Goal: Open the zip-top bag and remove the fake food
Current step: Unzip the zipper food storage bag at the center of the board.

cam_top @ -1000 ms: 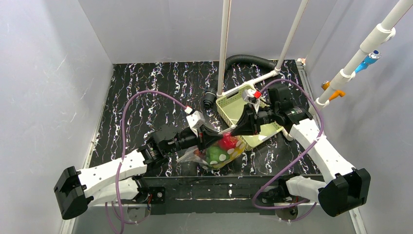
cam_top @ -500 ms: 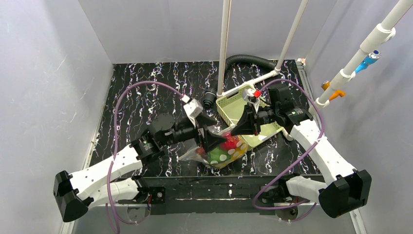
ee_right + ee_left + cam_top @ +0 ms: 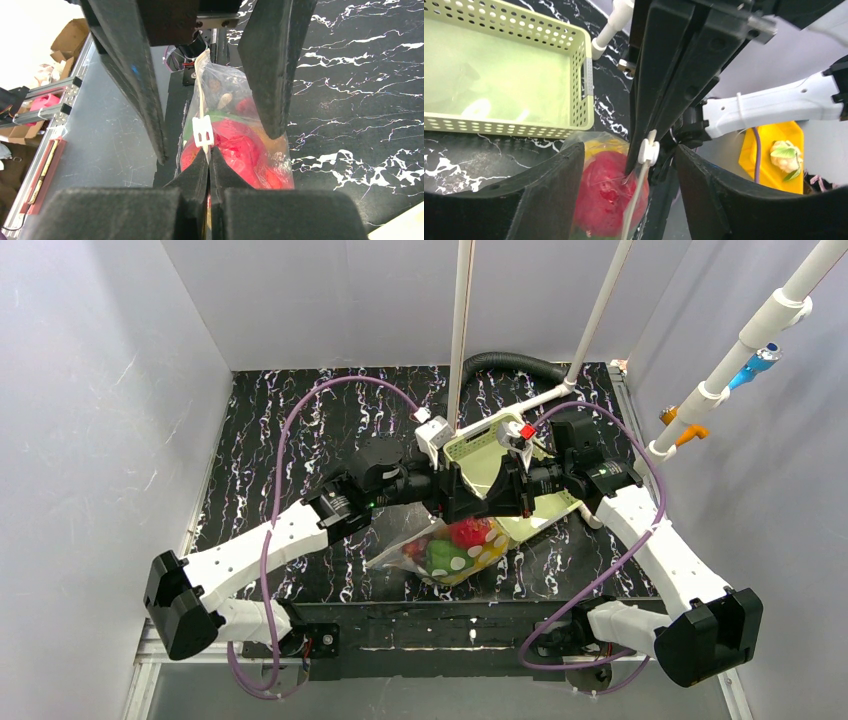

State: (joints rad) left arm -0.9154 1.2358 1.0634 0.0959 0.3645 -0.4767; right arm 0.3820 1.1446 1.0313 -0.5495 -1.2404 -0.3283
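The zip-top bag [image 3: 445,552] sits in the near middle of the scene. It is clear, floppy and printed with white dots, and its body slumps low, bulging with the fake food [image 3: 455,545]. Its zip edge is raised on the far side and pinched flat between the closed tips of the right gripper [image 3: 210,152], just beside the white slider [image 3: 202,131]. The strip reads as one pale line. Inside, a glossy red round fruit [image 3: 606,192] fills the upper part, with a yellow piece [image 3: 599,147] behind it and a green piece [image 3: 438,556] below.
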